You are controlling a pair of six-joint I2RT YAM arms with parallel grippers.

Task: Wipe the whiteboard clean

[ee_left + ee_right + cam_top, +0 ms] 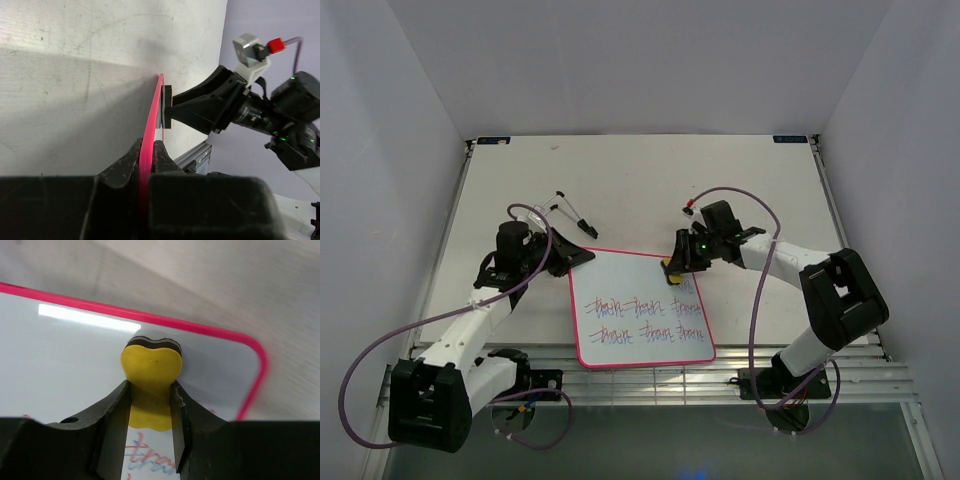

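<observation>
Where the whiteboard [640, 282] lies: tilted up off the table [520, 190], red-blue writing [640, 320] partly erased.
Left gripper [580, 257]: clamped on its far-left rim [152, 115].
Right gripper [150, 390]: pinching yellow eraser sponge [150, 367] at far-right corner.
Wipe: best pressed flat, swept through writing.

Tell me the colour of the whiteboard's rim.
Pink-red; the whiteboard shows it best in the right wrist view.

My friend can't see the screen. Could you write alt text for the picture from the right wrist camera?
Two black fingers of the right gripper pinch a yellow sponge against a glossy whiteboard, close to its rounded pink-rimmed corner. Red and blue handwriting shows at the bottom of the picture, and grey table lies beyond the board.
</observation>
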